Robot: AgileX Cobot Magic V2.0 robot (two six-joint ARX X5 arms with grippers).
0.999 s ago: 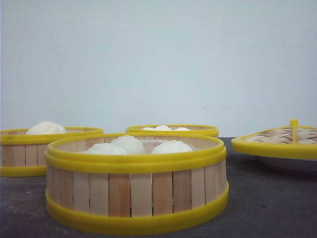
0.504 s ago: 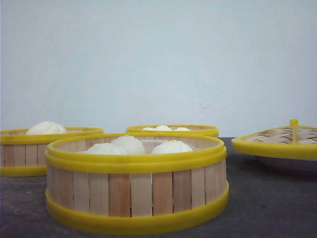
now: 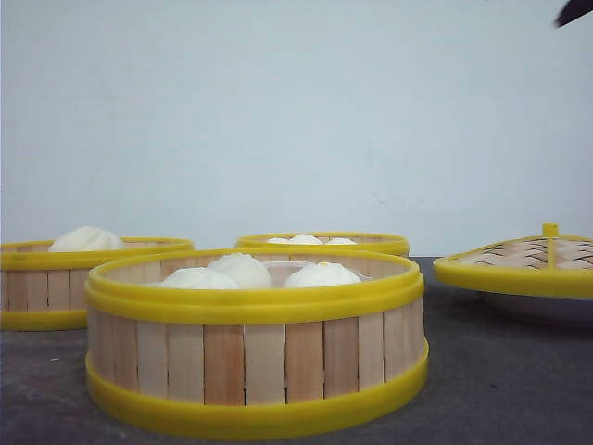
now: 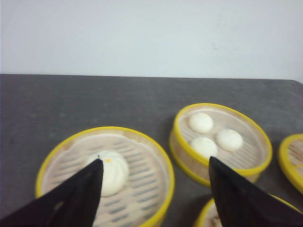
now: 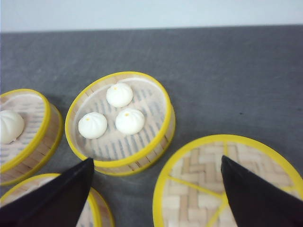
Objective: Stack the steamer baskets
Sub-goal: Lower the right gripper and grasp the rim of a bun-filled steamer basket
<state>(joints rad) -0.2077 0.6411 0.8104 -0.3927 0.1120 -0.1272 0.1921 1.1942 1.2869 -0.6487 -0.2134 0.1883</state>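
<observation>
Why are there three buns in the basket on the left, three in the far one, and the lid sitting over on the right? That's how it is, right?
Not quite. The left basket holds just one bun, as the left wrist view shows. The rest is right: the far basket holds three, and the lid is on the right.

From my front camera, the far basket [image 3: 322, 243] is mostly hidden behind the near basket [image 3: 255, 338], only its rim and bun tops showing. The left basket [image 3: 56, 278] runs off the frame at nine o'clock, and the lid [image 3: 523, 264] off at three o'clock. At one o'clock a dark tip [image 3: 574, 11] pokes in (I can't tell what part). My wrist views clip both claws' bases.
</observation>
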